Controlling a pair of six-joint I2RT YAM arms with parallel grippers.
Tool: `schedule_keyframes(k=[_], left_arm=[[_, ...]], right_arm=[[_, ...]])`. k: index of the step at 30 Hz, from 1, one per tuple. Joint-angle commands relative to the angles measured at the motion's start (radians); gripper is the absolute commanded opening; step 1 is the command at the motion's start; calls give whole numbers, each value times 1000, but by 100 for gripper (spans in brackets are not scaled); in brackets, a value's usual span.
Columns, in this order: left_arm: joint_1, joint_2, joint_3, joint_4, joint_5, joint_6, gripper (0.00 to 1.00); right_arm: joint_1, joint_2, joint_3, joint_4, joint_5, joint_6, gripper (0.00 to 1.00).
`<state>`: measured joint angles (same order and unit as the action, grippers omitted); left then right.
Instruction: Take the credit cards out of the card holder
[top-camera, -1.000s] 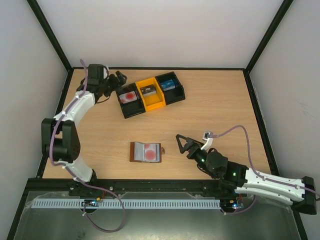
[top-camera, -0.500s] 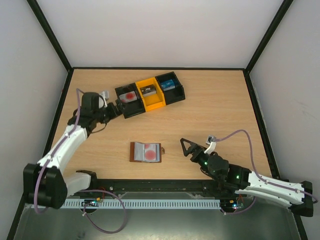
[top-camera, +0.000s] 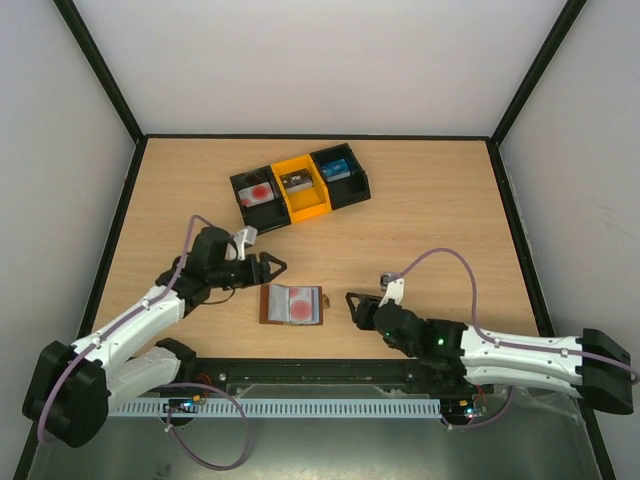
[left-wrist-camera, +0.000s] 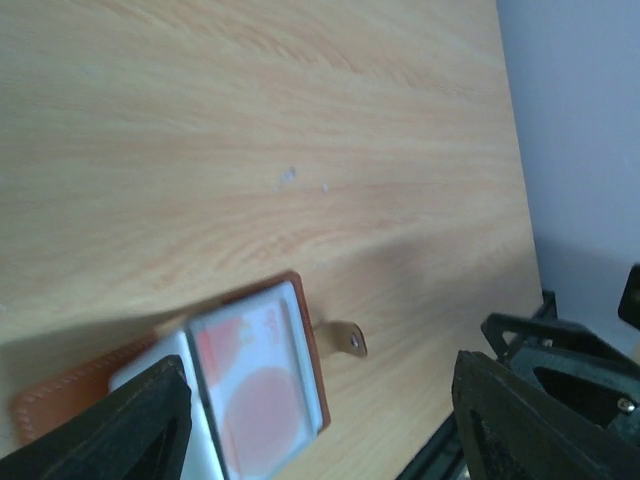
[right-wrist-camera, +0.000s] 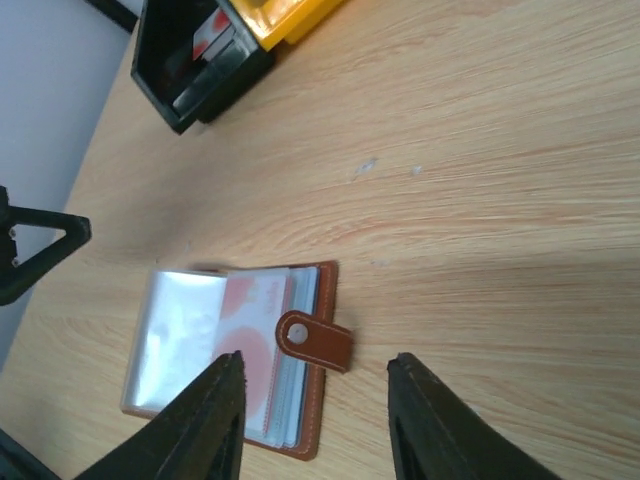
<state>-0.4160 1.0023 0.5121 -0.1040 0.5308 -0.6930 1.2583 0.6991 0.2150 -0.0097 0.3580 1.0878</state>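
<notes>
Lying open and flat on the light wooden table (top-camera: 430, 220), the small brown leather-like bifold card holder (top-camera: 292, 304) is near the front edge, between the 2 grippers. Clear-fronted inner pockets face up. A red-pink credit card (right-wrist-camera: 262, 350) with a round red blot shows through the pocket on the tab side, tucked in. The little brown side tab (right-wrist-camera: 313, 341) with 1 metal snap sticks out to the right. Print on that card is blurred in every view.

The left gripper (top-camera: 265, 270) hovers just off the holder's upper-left corner, fingers spread wide, holding nothing. The right gripper (top-camera: 357, 305) is low, just right of the tab, fingers parted moderately, nothing between them.

Only the top view shows the whole black-and-yellow 3-part plastic tray (top-camera: 308, 212), at the far side and well apart from the holder. A whitish card with a red round mark (top-camera: 258, 192) lies in its left black compartment, a dark item in the yellow middle, a blue item in the right black one. Labels there are too small to read. The left wrist view shows the holder's stitched brown edge. The right wrist view catches the tray's black end compartment and a black triangular finger (right-wrist-camera: 78, 232) of the left gripper at the frame edge.
</notes>
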Motion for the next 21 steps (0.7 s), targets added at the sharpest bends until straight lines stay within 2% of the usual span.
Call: schedule_keyframes(k=[1,7,21], left_arm=[[-85,8,-73,122,8,-68,69],[-140,30,-206,257,27,-135,58],[-147,185,-328,424,9,-173,40]], right_arm=[[3,115,76,103,-54,-29,35],[3,244,105,234,-131,-31,25],[3,535,228,382,-296,-42,24]])
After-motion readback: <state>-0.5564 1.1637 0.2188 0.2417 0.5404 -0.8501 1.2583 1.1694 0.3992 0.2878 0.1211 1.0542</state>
